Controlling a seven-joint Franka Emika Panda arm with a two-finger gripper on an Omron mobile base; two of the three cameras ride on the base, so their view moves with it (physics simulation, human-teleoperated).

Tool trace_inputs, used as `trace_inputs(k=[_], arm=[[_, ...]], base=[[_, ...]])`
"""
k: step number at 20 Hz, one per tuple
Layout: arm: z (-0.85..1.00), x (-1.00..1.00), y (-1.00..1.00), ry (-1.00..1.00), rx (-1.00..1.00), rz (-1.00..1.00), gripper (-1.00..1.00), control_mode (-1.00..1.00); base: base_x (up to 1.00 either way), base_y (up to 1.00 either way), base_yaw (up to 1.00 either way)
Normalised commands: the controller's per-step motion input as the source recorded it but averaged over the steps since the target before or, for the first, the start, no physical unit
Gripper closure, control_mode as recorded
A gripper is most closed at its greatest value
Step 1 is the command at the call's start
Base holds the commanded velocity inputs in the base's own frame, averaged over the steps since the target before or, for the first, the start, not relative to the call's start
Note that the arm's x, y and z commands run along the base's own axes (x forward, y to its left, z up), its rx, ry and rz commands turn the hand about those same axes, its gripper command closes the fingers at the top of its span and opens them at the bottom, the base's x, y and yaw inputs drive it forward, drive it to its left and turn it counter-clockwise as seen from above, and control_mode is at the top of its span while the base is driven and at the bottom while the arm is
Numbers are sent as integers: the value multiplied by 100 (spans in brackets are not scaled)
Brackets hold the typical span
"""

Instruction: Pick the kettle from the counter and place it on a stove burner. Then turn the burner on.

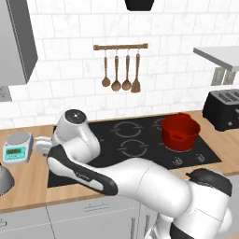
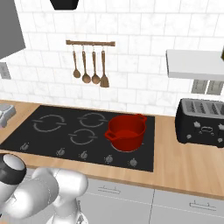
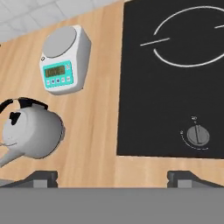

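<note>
I have the long wooden bench (image 1: 28,179) running the width of the kitchen, with the black glass cooktop (image 1: 154,128) let into it. In the left base view my arm (image 1: 121,179) sweeps up from the lower right and reaches left over the cooktop's near left corner. On the cooktop, the stove burner (image 3: 192,37) shows in the hand view as a thin grey ring, bare, at the upper right. The red pot (image 1: 180,132) stands over the right-hand rings, and a black toaster (image 2: 202,122) sits on the bench well to the right of it. Wooden utensils (image 1: 120,72) hang from a rail on the tiled wall behind.

The kettle (image 3: 31,131) stands upright on the bench left of the cooktop, apart from its edge, its dark handle arched on top; in the left base view I catch its rounded side at the far left edge (image 1: 3,179). Just beyond it on the wood lies a small white scale (image 3: 64,61) with a teal display panel. A control knob (image 3: 197,135) sits at the cooktop's near edge.

The pincer (image 3: 113,177) hangs above the bench near the cooktop's edge, released, its two tips wide apart and holding nothing, with the kettle off to one side of them.
</note>
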Motion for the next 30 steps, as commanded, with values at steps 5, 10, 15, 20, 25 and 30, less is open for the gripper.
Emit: trace_inputs(k=[5, 10, 15, 20, 25, 30], arm=[[-1, -6, 100, -2, 10, 0, -100, -100], [0, 0, 100, -1, 1, 0, -100, -100], [0, 11, 96, 0, 0, 0, -100, -100], [1, 21, 26, 10, 0, -1, -100, -100], [0, 11, 0, 5, 0, 0, -100, -100], [-18, 0, 8, 2, -5, 0, -100, -100]], base=[[0, 0, 0], [0, 0, 0], [0, 0, 0], [0, 0, 0], [0, 0, 0], [0, 0, 0]])
